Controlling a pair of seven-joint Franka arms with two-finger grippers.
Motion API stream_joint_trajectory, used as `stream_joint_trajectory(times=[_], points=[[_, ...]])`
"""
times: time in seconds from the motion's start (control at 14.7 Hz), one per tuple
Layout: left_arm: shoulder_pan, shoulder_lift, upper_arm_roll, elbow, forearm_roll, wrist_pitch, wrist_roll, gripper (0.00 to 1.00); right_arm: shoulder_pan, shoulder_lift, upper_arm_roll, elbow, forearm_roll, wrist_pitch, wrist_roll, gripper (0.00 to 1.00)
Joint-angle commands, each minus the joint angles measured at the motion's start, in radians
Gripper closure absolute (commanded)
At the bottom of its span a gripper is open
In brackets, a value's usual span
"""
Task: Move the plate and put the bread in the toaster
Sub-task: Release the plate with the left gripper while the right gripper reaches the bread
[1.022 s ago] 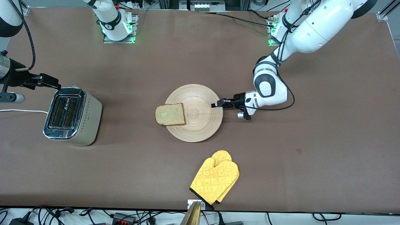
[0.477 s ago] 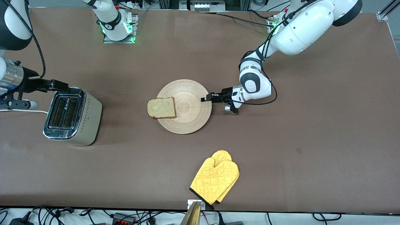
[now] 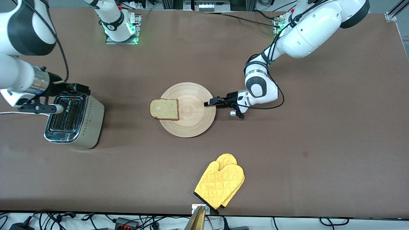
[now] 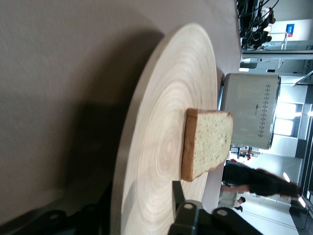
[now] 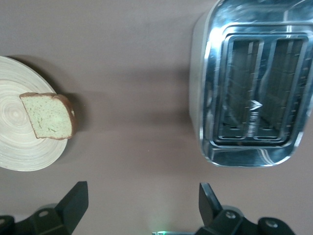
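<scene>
The round wooden plate (image 3: pixel 191 123) lies mid-table with the bread (image 3: pixel 164 109) on it, the slice overhanging the rim on the toaster's side. My left gripper (image 3: pixel 208 103) is at the plate's rim toward the left arm's end, open, one finger above the wood and one below. In the left wrist view the plate (image 4: pixel 156 122), the bread (image 4: pixel 208 142) and the left gripper (image 4: pixel 139 198) show close up. The toaster (image 3: pixel 86 123) stands toward the right arm's end, both slots showing nothing inside. My right gripper (image 3: pixel 76 88) hangs open over its edge, holding nothing. The right wrist view shows the toaster (image 5: pixel 254 93), the bread (image 5: pixel 46 122), the plate (image 5: pixel 19 147) and the right gripper (image 5: pixel 142 205).
A yellow quilted oven mitt (image 3: pixel 220 183) lies nearer to the front camera than the plate, close to the table's edge. The toaster's white cord (image 3: pixel 22 113) runs off toward the right arm's end.
The plate with the bread has slid toward the toaster and stopped. My left gripper's jaws have loosened on the rim. The right arm has swung in over the toaster.
</scene>
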Motion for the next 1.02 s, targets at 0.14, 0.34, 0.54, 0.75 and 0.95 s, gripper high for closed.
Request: stream_joint_trajectory(times=[0.14, 0.34, 0.54, 0.75, 0.95], points=[[0.147, -0.014, -0.002, 0.014, 0.18, -0.062, 0.109, 0.0, 0.055, 0.009, 0.001, -0.102, 0.036, 0.127, 0.062, 0.0], [0.258, -0.014, 0.001, 0.014, 0.372, -0.149, 0.108, 0.0, 0.055, 0.018, 0.001, -0.174, 0.121, 0.226, 0.062, 0.0], [0.331, -0.014, 0.05, 0.048, 0.582, -0.293, 0.106, 0.0, 0.093, 0.023, 0.001, -0.243, 0.159, 0.348, 0.062, 0.0], [0.361, -0.015, 0.149, 0.12, 0.722, -0.503, 0.103, 0.0, 0.127, 0.023, 0.001, -0.348, 0.18, 0.523, 0.103, 0.0], [0.365, -0.02, 0.254, 0.239, 0.903, -0.724, 0.044, 0.0, 0.173, 0.02, 0.001, -0.438, 0.202, 0.675, 0.103, 0.0]])
